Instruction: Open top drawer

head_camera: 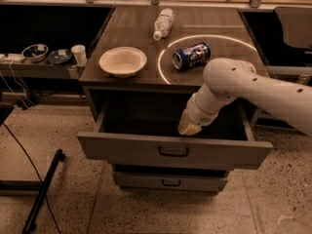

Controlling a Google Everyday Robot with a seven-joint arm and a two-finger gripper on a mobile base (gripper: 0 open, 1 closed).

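Inside open top drawer [136, 149], just behind front panel: pincer [189, 126]; grip state indiscernible.

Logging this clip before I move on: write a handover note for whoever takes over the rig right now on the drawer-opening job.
Gripper: at the end of the white arm, down inside the wide grey top drawer, just behind its front panel and right of the small dark bar handle, not on it.
Done: the top drawer stands pulled well out, its deep inside showing.
Left: probably only lifting the arm clear of the drawer; no more pulling looks needed.
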